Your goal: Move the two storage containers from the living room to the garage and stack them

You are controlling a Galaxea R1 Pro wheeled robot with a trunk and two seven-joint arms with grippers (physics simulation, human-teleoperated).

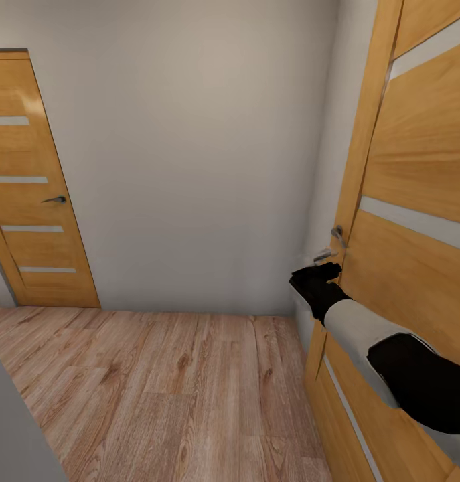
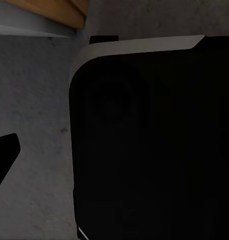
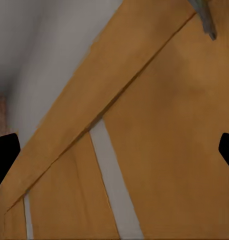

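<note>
Facing a plain white wall (image 1: 203,154) above light wood-plank flooring (image 1: 176,395), I see an orange-wood door with pale horizontal slits (image 1: 417,221) close on my right and a matching closed door (image 1: 29,201) far left. My right gripper (image 1: 315,278) sits just beside the near door's grey metal handle (image 1: 327,254); its fingers are spread wide, holding nothing. I cannot tell my left gripper's opening. No storage containers are before me here.
</note>
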